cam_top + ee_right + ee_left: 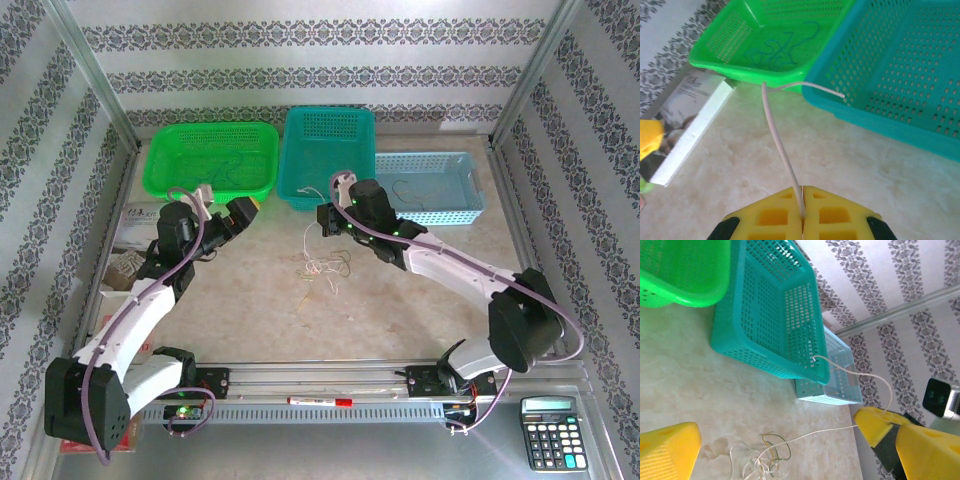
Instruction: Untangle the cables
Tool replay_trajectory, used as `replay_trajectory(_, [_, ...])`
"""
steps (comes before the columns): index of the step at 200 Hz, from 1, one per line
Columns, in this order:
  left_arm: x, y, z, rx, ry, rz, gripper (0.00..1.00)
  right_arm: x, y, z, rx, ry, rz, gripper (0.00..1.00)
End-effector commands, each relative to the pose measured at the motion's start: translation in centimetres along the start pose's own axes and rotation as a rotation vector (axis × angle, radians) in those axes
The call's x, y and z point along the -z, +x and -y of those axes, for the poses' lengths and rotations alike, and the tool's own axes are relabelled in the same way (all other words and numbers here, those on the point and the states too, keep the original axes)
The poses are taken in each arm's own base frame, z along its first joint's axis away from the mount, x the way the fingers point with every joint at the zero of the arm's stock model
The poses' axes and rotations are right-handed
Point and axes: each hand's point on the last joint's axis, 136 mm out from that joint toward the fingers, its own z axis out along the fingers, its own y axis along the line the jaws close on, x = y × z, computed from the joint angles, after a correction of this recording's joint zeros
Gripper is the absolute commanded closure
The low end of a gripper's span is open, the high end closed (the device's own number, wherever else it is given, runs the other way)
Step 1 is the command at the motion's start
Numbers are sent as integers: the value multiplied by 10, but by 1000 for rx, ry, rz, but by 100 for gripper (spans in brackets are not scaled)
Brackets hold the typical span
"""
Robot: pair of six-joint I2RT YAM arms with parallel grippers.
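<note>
A loose tangle of thin cables [325,268] lies on the table in front of the teal basket [328,158]; it shows again in the left wrist view [762,457]. My right gripper [802,220] is shut on a cream cable [777,135]. That cable rises from the pads and curls its free end over the teal basket's rim [875,120]. The same cream cable [810,436] runs from the tangle up to the right gripper [325,220]. My left gripper [243,213] hovers open and empty left of the tangle, its yellow fingers [667,450] wide apart. A blue cable [775,50] lies in the green basket [720,50].
A light blue basket [428,187] with a dark wire stands right of the teal one. A white box [130,225] sits at the left edge. A red marker [320,401] lies on the front rail and a calculator [547,432] at the front right. Metal posts frame the table.
</note>
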Motion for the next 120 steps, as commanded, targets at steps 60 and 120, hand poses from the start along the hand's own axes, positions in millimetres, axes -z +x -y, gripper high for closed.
replay_trajectory(60, [-9,51,15,-241,43,-111,0,49,-40,-52,8,-134,110,100])
replay_trajectory(120, [-17,79,31,-402,102,-163,0,63,-49,-63,11,-157,146,100])
